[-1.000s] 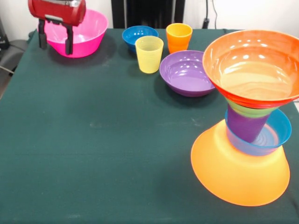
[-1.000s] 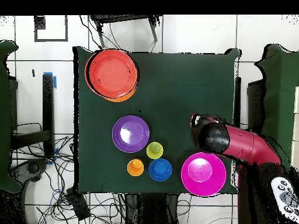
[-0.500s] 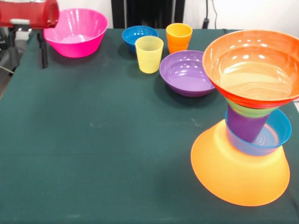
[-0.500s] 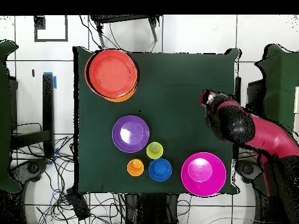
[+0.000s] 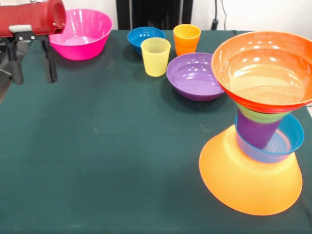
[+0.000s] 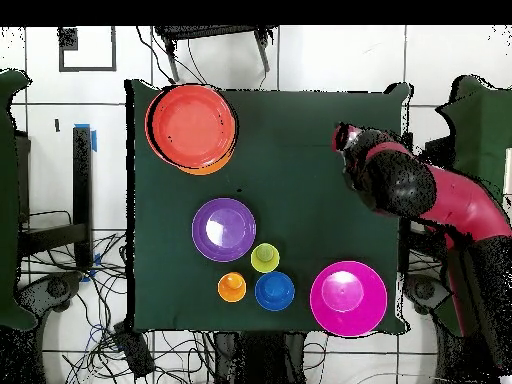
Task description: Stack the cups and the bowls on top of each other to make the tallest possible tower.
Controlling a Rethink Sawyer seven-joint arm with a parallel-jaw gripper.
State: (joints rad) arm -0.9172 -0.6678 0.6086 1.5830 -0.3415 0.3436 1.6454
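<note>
Fingers of gripper hang spread, empty, upper left of front frame beside pink bowl, moving up and away from it. Tower at right: yellow-orange bowl inverted as wide base, blue bowl, purple cup, green bowl, orange-red bowl on top. Purple bowl, yellow cup, orange cup, dark blue bowl wait upper centre on dark green cloth; cables and white floor round table in overhead view
</note>
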